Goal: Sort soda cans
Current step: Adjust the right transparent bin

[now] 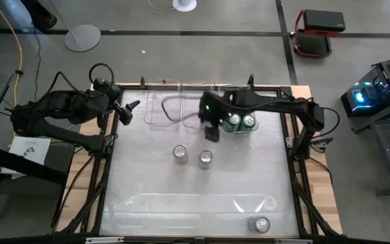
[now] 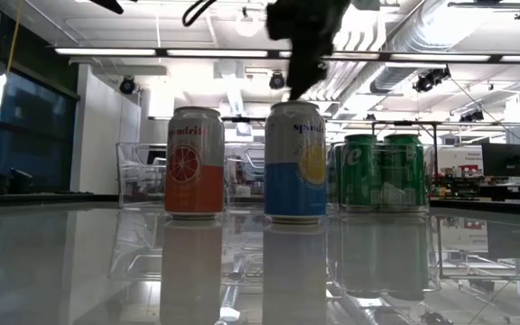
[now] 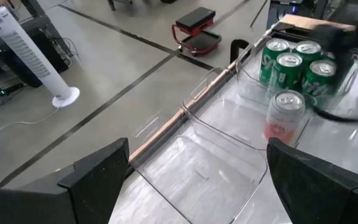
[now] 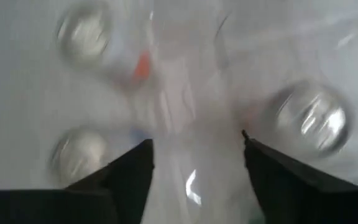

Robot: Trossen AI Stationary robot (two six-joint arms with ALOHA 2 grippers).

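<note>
Green-bodied soda cans [image 1: 241, 123] with shiny silver tops are seen packed together inside a clear rectangular plastic bin [image 1: 239, 130] at the table's far side, four of them in the left wrist view. A second clear plastic bin [image 1: 164, 108] beside it holds a pink-orange and white can. An orange-and-white soda can [image 2: 194, 162] and a blue-and-yellow soda can [image 2: 295, 162] are left standing on the glossy table [image 1: 147, 183], and another silver-topped can [image 1: 259, 224] stands at the near edge. The right gripper [image 1: 212, 129] is held above the table between bin and loose cans, fingers parted, nothing pinched. The left gripper [image 1: 128, 110] is parked wide apart by the left rail. A hasty descent could clip a rim and topple a can.
</note>
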